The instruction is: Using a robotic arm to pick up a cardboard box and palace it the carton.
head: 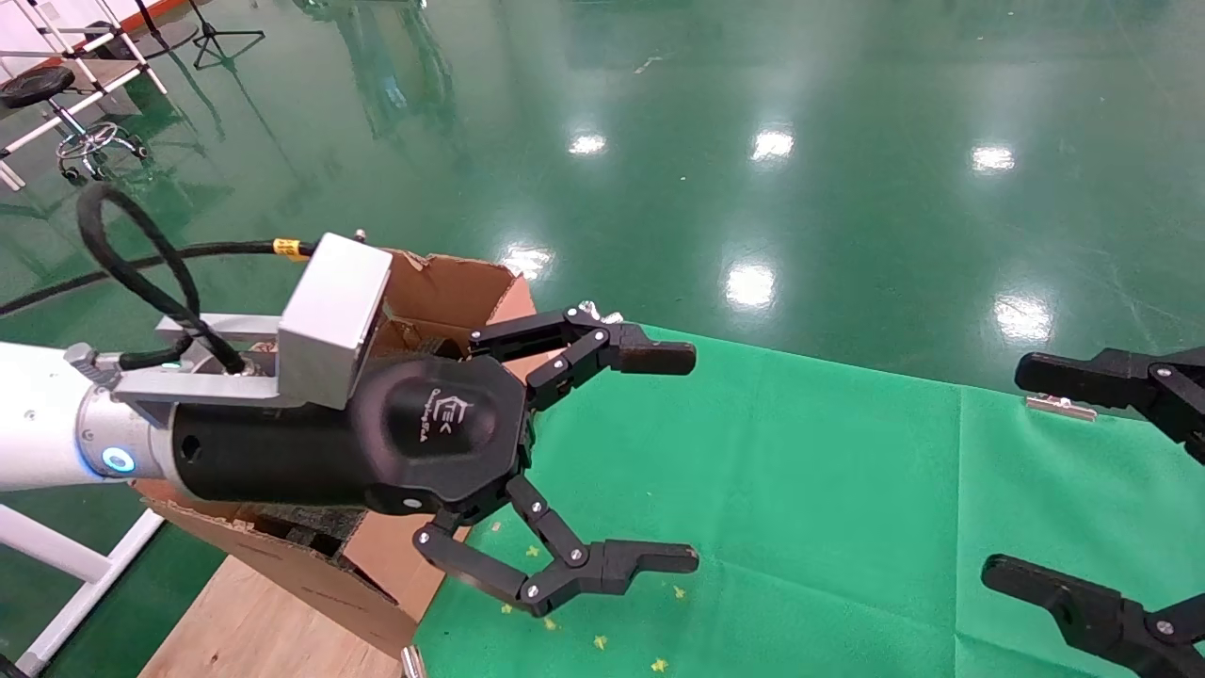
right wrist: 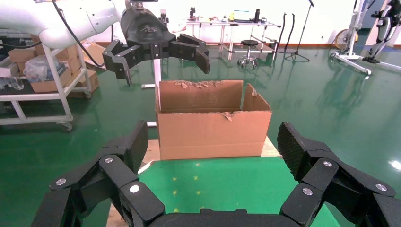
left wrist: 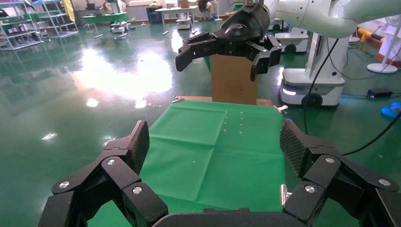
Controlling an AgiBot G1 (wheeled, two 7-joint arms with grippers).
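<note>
The carton [head: 442, 282] stands on the table's left end, flaps up, with black foam inside; it also shows in the right wrist view [right wrist: 213, 132]. My left gripper [head: 694, 460], on the white arm, hovers open and empty over the carton's right wall; its own view [left wrist: 215, 146] shows nothing between the jaws. My black right gripper [head: 1005, 471] is open and empty over the cloth's right end [right wrist: 213, 146]. The cardboard box [left wrist: 234, 87], brown with a round mark, stands upright past the cloth's far right end, behind the right gripper [left wrist: 218, 66].
A green cloth [head: 800, 471] with small yellow marks covers the table, held by metal clips [head: 1059, 405]. Bare wood [head: 254, 621] shows by the carton. A stool and stands [head: 56, 104] are on the green floor. A white robot base [left wrist: 307, 90] stands beyond the right end.
</note>
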